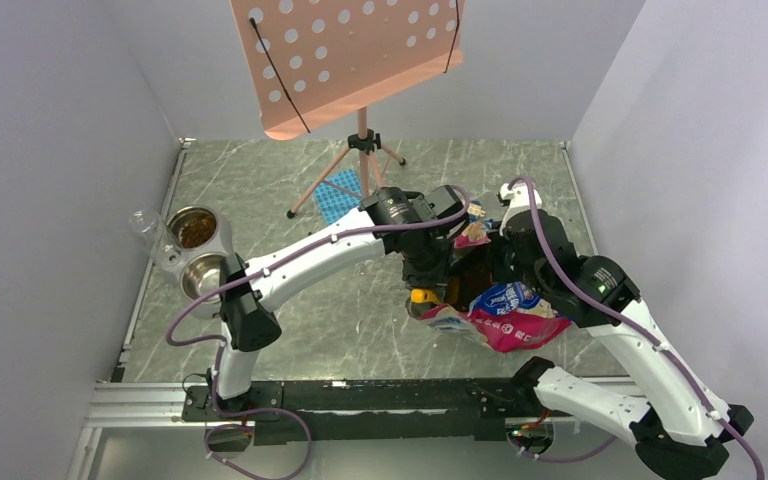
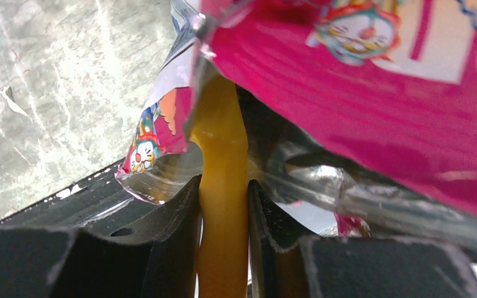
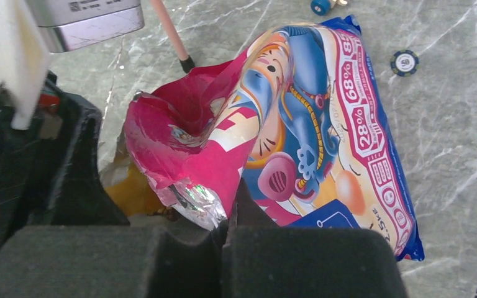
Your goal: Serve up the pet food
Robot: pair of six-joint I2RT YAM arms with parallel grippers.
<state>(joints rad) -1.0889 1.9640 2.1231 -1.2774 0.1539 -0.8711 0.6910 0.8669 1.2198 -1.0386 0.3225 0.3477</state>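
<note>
A: Now, where is the pet food (image 1: 196, 231)?
B: In the farther bowl (image 1: 171, 228) of a twin steel feeder at the left edge of the table (image 1: 360, 325). It reads as a dark brown, grainy mass across the bowl's bottom. Single pellets are too small to tell apart. The nearer bowl (image 1: 203, 278) shows bare metal.
A: Left gripper (image 2: 223, 192)?
B: Clamped narrowly on the handle of the yellow scoop (image 2: 222, 143). The scoop's far end passes into the mouth of the pink-and-blue foil bag (image 3: 310, 124).
A: Right gripper (image 3: 228, 217)?
B: Fingers pressed together on the bag's crumpled, silver-lined lip. The bag lies on the table right of centre, well apart from the feeder.
A: Any food seen inside the bag?
B: Cannot tell. The interior is only partly in view, as a dark brown patch.
</note>
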